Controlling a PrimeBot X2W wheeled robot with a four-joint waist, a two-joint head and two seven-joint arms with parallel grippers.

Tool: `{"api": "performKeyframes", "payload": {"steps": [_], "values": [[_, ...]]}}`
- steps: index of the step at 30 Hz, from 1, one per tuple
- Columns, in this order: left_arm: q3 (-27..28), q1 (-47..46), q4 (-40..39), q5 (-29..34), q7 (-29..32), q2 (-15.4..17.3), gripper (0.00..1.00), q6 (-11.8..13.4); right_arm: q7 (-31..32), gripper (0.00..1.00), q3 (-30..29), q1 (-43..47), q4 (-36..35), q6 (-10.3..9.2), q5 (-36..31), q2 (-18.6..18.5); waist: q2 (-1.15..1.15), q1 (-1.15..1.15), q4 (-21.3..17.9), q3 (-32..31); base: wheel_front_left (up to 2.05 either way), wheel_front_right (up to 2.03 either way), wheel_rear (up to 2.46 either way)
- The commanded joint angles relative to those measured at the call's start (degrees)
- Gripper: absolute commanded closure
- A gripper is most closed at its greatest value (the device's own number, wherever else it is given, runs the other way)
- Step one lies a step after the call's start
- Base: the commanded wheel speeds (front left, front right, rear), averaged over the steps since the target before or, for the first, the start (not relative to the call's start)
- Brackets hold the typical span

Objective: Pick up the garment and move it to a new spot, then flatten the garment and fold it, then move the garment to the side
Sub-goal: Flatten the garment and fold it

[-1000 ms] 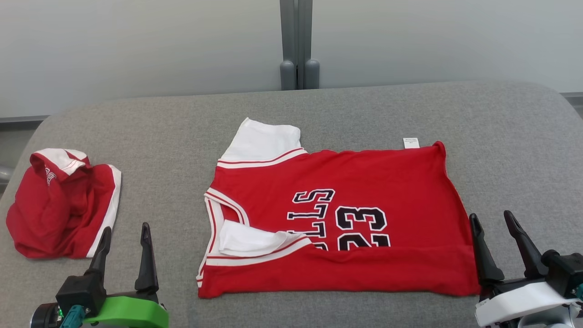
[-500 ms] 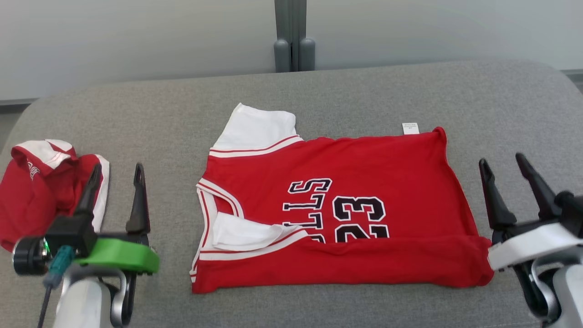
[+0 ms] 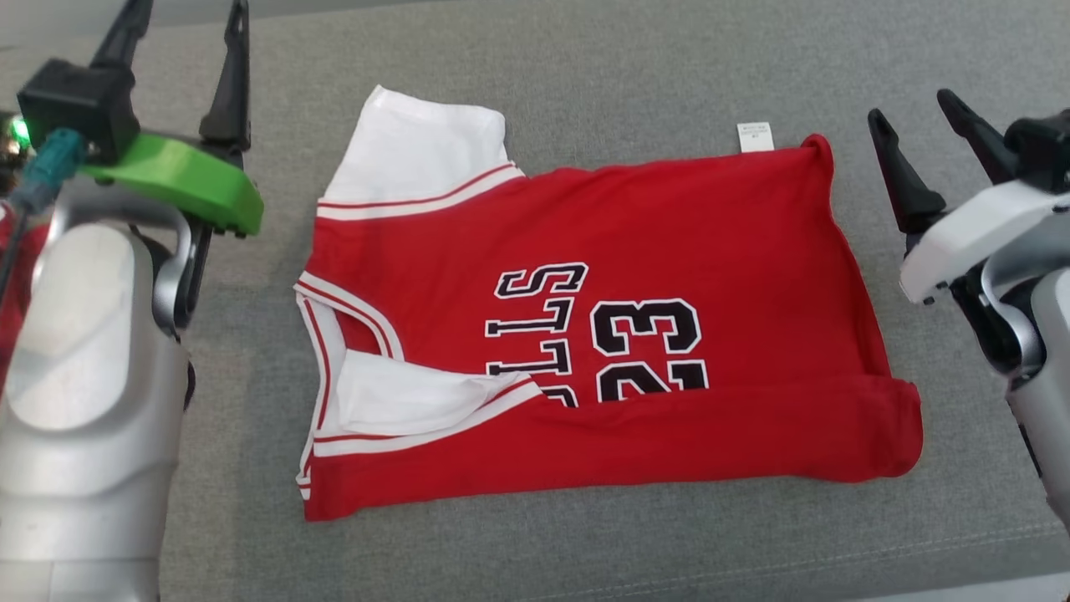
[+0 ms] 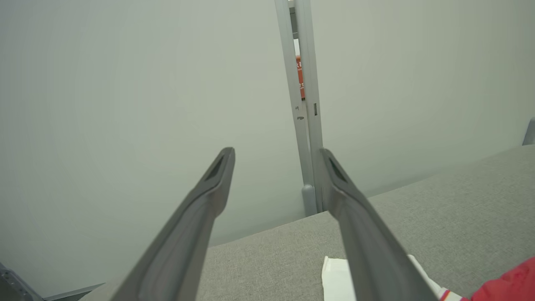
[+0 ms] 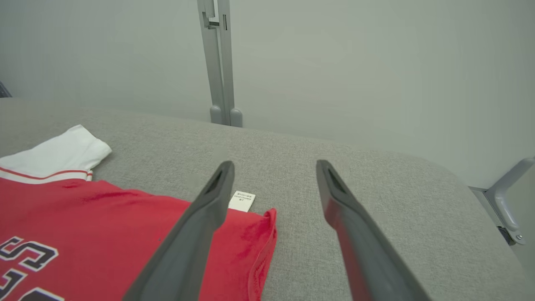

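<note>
Part-folded red jersey (image 3: 602,334) lying in the middle of the grey surface (image 3: 585,50), waiting to be gripped.

Its near edge is lying turned over the printed number, and one white sleeve (image 3: 418,142) is sticking out at the far side. The left gripper (image 3: 188,12) is hanging off the collar end and the right gripper (image 3: 909,109) off the hem end near the label (image 3: 754,136), both with fingers wide apart and touching nothing. The cloth is looking light, thin and limp, so it is likely going to sag and slip. Pinching both layers at the far corners seems the surest hold.
</note>
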Motion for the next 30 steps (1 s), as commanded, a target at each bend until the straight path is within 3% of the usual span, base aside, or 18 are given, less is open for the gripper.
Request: {"api": "performKeyframes", "payload": {"steps": [1,14,21,30], "values": [[-0.64,-3.07,1.78,-0.45,0.54,0.83,0.0,-0.17,0.49,0.0,1.28,-2.42,1.43,-0.09,0.72,-0.42,0.0,0.0,-3.45,6.49,0.0,0.0,0.0],[-13.95,-19.14,20.37,-7.74,5.98,5.53,0.0,-0.25,2.55,0.0,14.89,-18.94,14.44,-0.09,5.8,0.54,0.0,0.0,-7.6,16.08,0.0,0.0,0.0],[-18.36,-23.09,29.11,-12.6,6.98,6.56,0.0,-0.25,1.51,0.0,21.57,-24.37,19.63,-0.09,8.81,1.09,0.0,0.0,-8.63,17.54,0.0,0.0,0.0],[-23.01,-25.1,34.43,-16.03,7.46,7.11,0.0,-0.25,-0.16,0.0,27.42,-27.59,21.97,-0.09,12.67,1.11,0.0,0.0,-9.54,18.14,0.0,0.0,0.0]]}}
